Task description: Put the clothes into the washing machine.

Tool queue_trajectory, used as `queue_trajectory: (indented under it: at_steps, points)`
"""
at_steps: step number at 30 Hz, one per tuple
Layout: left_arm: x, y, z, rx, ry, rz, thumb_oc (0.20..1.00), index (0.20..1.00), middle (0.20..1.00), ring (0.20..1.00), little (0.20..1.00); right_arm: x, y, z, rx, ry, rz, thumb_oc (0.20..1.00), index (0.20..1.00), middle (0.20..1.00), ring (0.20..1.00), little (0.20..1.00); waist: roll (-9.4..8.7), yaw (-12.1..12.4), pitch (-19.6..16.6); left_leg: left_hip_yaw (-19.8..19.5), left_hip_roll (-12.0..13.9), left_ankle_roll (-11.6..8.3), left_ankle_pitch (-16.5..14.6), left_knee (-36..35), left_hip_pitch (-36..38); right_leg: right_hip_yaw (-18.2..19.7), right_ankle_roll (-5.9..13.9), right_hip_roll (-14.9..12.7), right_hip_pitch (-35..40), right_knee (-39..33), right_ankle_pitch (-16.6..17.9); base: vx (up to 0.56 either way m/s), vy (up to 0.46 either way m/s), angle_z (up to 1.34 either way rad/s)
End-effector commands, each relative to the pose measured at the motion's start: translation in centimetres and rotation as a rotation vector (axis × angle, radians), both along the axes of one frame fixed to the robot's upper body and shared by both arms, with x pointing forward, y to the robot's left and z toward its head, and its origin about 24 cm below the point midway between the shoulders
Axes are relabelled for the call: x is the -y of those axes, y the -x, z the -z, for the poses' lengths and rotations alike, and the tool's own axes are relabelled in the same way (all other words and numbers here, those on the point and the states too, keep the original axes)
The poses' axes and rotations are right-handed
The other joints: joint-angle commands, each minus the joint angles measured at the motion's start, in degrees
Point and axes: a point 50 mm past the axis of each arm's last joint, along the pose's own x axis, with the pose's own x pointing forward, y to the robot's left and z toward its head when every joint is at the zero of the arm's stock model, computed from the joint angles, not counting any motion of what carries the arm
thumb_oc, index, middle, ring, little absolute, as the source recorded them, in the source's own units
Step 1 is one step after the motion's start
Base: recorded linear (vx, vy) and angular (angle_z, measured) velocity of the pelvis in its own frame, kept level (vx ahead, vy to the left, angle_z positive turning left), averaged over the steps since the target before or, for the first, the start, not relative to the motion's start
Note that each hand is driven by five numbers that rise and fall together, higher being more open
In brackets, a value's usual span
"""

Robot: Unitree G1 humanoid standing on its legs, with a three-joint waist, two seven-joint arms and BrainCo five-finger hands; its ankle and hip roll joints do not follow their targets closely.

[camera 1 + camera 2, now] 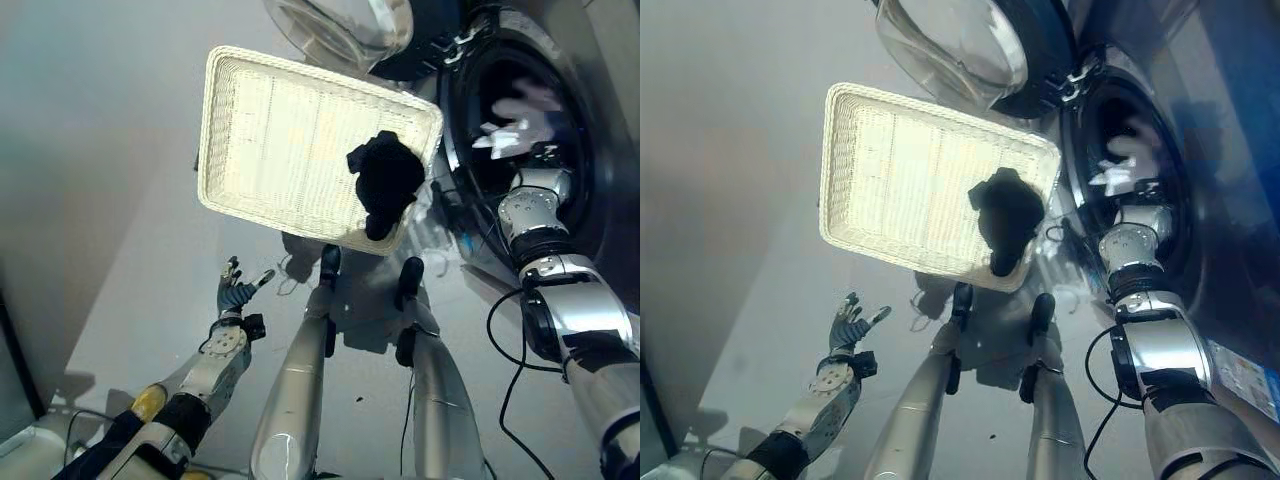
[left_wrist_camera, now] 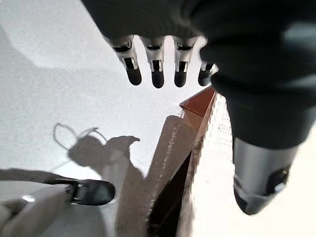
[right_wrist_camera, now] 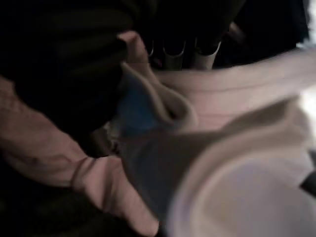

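A white woven basket (image 1: 215,120) lies before me with one black garment (image 1: 385,180) at its near right corner. To its right stands the washing machine, its dark drum (image 1: 575,90) open. My right arm reaches into the drum, where pale cloth (image 1: 520,110) shows. In the right wrist view my right hand (image 3: 174,47) lies against bunched white and pinkish cloth (image 3: 237,98) in the dark. My left hand (image 1: 238,290) hovers open over the floor, just below the basket's left half, holding nothing, its fingers (image 2: 155,74) straight.
The washer's round glass door (image 1: 340,25) hangs open beyond the basket's far edge. A brown wooden edge (image 2: 197,103) shows under the basket's rim (image 2: 222,128). Grey floor (image 1: 120,200) spreads to the left of the basket.
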Motion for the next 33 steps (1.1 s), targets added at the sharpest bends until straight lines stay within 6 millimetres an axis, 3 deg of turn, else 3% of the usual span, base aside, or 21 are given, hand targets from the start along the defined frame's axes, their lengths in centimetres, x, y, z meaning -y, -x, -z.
queue_trajectory:
  at_steps: [1, 4, 5, 7, 9, 10, 15, 19, 22, 23, 26, 28, 29, 31, 32, 33]
  points:
    - [-1.5, 1.8, 1.4, -0.033, -0.011, -0.063, 1.0, 1.0, 1.0, 1.0, 1.0, 6.2, 11.4, -12.1, 0.567, 0.114, 0.65, 1.0, 1.0, 1.0, 1.0, 1.0, 3.14, -6.19, -1.94, 1.12, -3.32, -0.42, -4.39, 2.01, 2.13, -3.88, 3.02, 1.32, 2.07, 2.59, -2.84, 0.02, 0.073, -0.12]
    - [-1.6, 1.9, 1.5, -0.035, -0.011, -0.065, 1.0, 1.0, 1.0, 1.0, 1.0, 6.8, 11.7, -11.3, 0.587, 0.049, 0.662, 1.0, 1.0, 1.0, 1.0, 1.0, 3.18, -6.33, -1.94, 1.24, -3.28, -0.45, -4.23, 1.92, 2.06, -3.81, 2.97, 1.29, 2.01, 2.48, -2.75, -0.01, 0.025, -0.12]
    - [-1.7, 2.1, 1.8, -0.047, 0.001, -0.067, 1.0, 1.0, 1.0, 1.0, 1.0, 7.8, 12.0, -9.6, 0.633, -0.11, 0.665, 1.0, 1.0, 1.0, 1.0, 1.0, 3.6, -6.91, -1.94, 1.41, -3.28, -0.52, -4.48, 2.11, 2.1, -3.55, 2.85, 1.17, 2.03, 2.75, -3.22, 0.02, 0.028, -0.05]
    - [-1.7, 2.2, 1.9, -0.051, 0.001, -0.062, 1.0, 1.0, 1.0, 1.0, 1.0, 8.6, 11.7, -8.4, 0.616, -0.169, 0.62, 1.0, 1.0, 1.0, 1.0, 1.0, 3.79, -6.93, -1.94, 1.55, -3.33, -0.52, -4.31, 2.21, 1.98, -3.4, 2.72, 1.03, 1.97, 2.68, -3.1, 0.01, 0.01, 0.02]
    - [-1.7, 2.2, 1.8, -0.056, 0.004, -0.058, 1.0, 1.0, 1.0, 1.0, 1.0, 10.4, 9.8, -6.1, 0.579, -0.222, 0.401, 1.0, 1.0, 1.0, 1.0, 1.0, 4.1, -7.03, -1.94, 1.68, -3.38, -0.64, -4.43, 2.46, 2.27, -3.34, 2.59, 0.79, 2.29, 2.99, -3.51, 0.02, 0.007, 0.09]
    - [-1.8, 2.4, 1.9, -0.056, -0.002, -0.051, 1.0, 1.0, 1.0, 1.0, 1.0, 11.2, 7.1, -3.2, 0.605, -0.286, 0.137, 1.0, 1.0, 1.0, 1.0, 1.0, 4.32, -7.0, -1.94, 1.78, -3.55, -0.56, -4.79, 2.58, 2.82, -3.33, 2.6, 0.53, 2.66, 3.57, -4.23, -0.01, -0.016, 0.13]
    - [-1.0, 1.5, 0.8, -0.01, -0.025, -0.04, 1.0, 1.0, 1.0, 1.0, 1.0, 7.6, 2.5, 0.4, 0.507, -0.253, -0.256, 1.0, 1.0, 1.0, 1.0, 1.0, 5.09, -7.06, -1.94, 2.11, -3.64, -0.45, -3.81, 1.96, 2.36, -3.52, 2.62, 0.36, 2.27, 3.21, -3.5, 0.0, -0.011, 0.17]
    - [0.0, 1.0, 0.5, 0.007, -0.023, -0.02, 1.0, 1.0, 1.0, 1.0, 1.0, 5.4, 0.5, 2.0, 0.467, -0.187, -0.431, 1.0, 1.0, 1.0, 1.0, 1.0, 5.5, -6.96, -1.94, 2.25, -3.93, -0.41, -3.72, 1.57, 2.94, -3.54, 2.69, 0.3, 2.68, 3.26, -3.77, 0.0, 0.003, 0.01]
    - [0.3, 0.8, 0.2, 0.015, -0.021, -0.019, 1.0, 1.0, 1.0, 1.0, 1.0, 5.2, 0.3, 2.0, 0.435, -0.125, -0.441, 1.0, 1.0, 1.0, 1.0, 1.0, 5.64, -6.94, -1.94, 2.39, -3.86, -0.43, -3.44, 1.26, 2.74, -3.58, 2.69, 0.38, 2.48, 2.94, -3.47, -0.02, 0.013, -0.13]
    - [0.9, 0.7, 0.2, 0.017, -0.026, -0.017, 1.0, 1.0, 1.0, 1.0, 1.0, 4.1, 0.0, 1.5, 0.28, 0.114, -0.426, 1.0, 1.0, 1.0, 1.0, 1.0, 5.69, -6.85, -1.94, 2.51, -3.86, -0.34, -3.48, 0.83, 3.08, -3.58, 2.68, 0.51, 2.7, 2.95, -3.77, -0.02, 0.032, -0.23]
    - [1.1, 0.7, 0.5, 0.005, -0.011, -0.025, 1.0, 1.0, 1.0, 1.0, 1.0, 2.3, -0.5, 0.6, 0.154, 0.365, -0.433, 1.0, 1.0, 1.0, 1.0, 1.0, 5.68, -6.73, -1.94, 2.4, -3.94, -0.3, -3.16, 0.13, 3.23, -3.57, 2.65, 0.83, 2.86, 2.55, -3.7, -0.04, 0.037, -0.09]
    - [1.1, 0.7, 0.5, 0.001, -0.007, -0.028, 1.0, 1.0, 1.0, 1.0, 1.0, 1.8, -0.6, 0.5, 0.123, 0.418, -0.442, 1.0, 1.0, 1.0, 1.0, 1.0, 5.62, -6.74, -1.94, 2.41, -3.94, -0.31, -3.12, 0.03, 3.23, -3.58, 2.66, 0.88, 2.87, 2.47, -3.69, -0.03, 0.027, -0.04]
    - [1.1, 0.7, 0.8, -0.013, 0.004, -0.038, 1.0, 1.0, 1.0, 1.0, 1.0, 0.6, -0.8, 0.8, 0.019, 0.554, -0.456, 1.0, 1.0, 1.0, 1.0, 1.0, 5.45, -6.85, -1.94, 2.49, -3.88, -0.35, -3.0, -0.18, 3.12, -3.6, 2.73, 0.99, 2.74, 2.34, -3.56, -0.07, 0.065, -0.02]
    - [0.9, 1.0, 1.5, -0.036, 0.026, -0.067, 1.0, 1.0, 1.0, 1.0, 1.0, -1.3, -0.8, 1.9, -0.147, 0.744, -0.471, 1.0, 1.0, 1.0, 1.0, 1.0, 4.92, -7.34, -1.94, 2.66, -3.7, -0.32, -2.7, -0.58, 2.85, -3.42, 2.81, 1.24, 2.42, 2.08, -3.3, -0.07, 0.1, -0.04]
    - [0.6, 1.6, 2.3, -0.063, 0.055, -0.111, 1.0, 1.0, 1.0, 1.0, 1.0, -4.1, 0.0, 4.0, -0.309, 0.998, -0.469, 1.0, 1.0, 1.0, 1.0, 1.0, 3.99, -8.29, -1.94, 3.11, -3.31, -0.15, -2.33, -1.28, 2.33, -2.96, 2.87, 1.69, 1.86, 1.5, -2.9, -0.06, 0.115, -0.06]
    - [0.6, 1.9, 2.7, -0.076, 0.065, -0.128, 1.0, 1.0, 1.0, 1.0, 1.0, -5.1, 0.5, 4.9, -0.357, 1.08, -0.457, 1.0, 1.0, 1.0, 1.0, 1.0, 3.61, -8.74, -1.94, 3.37, -3.16, -0.13, -2.59, -1.55, 2.68, -2.76, 2.97, 1.78, 2.04, 1.55, -3.28, -0.06, 0.105, -0.07]
